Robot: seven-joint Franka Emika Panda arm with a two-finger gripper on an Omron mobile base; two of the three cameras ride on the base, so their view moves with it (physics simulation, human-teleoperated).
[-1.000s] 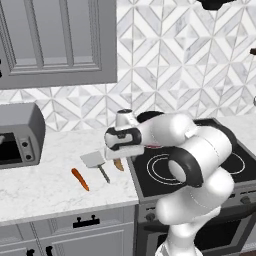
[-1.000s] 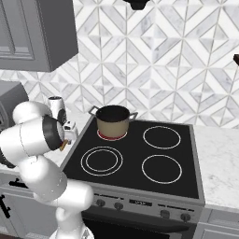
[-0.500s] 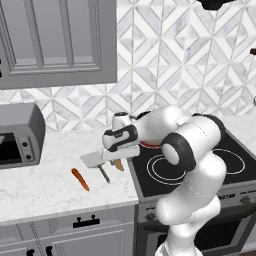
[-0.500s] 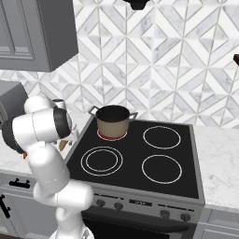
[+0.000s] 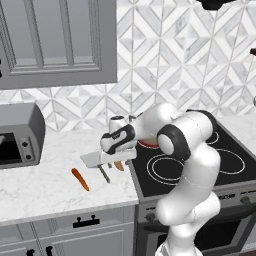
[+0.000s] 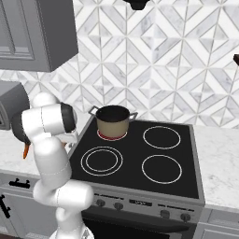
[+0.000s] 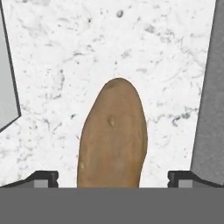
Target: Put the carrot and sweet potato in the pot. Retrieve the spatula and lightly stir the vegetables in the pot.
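Claw (image 7: 112, 178): wide open, holding nothing, straddling the stubby tan-brown oval sweet potato (image 7: 113, 135) on white marble surface (image 7: 131, 43). Advice: descend squarely, close across its middle; pot stands elsewhere, toward two o'clock.

My arm folds over from the base, elbow raised high, and reaches forward and down to my left with the wrist bent so the hand points at the surface below. My gripper (image 7: 112, 177) hangs low there, its jaws spread wide. Both dark fingertips (image 7: 41, 178) stand well apart and grip nothing.
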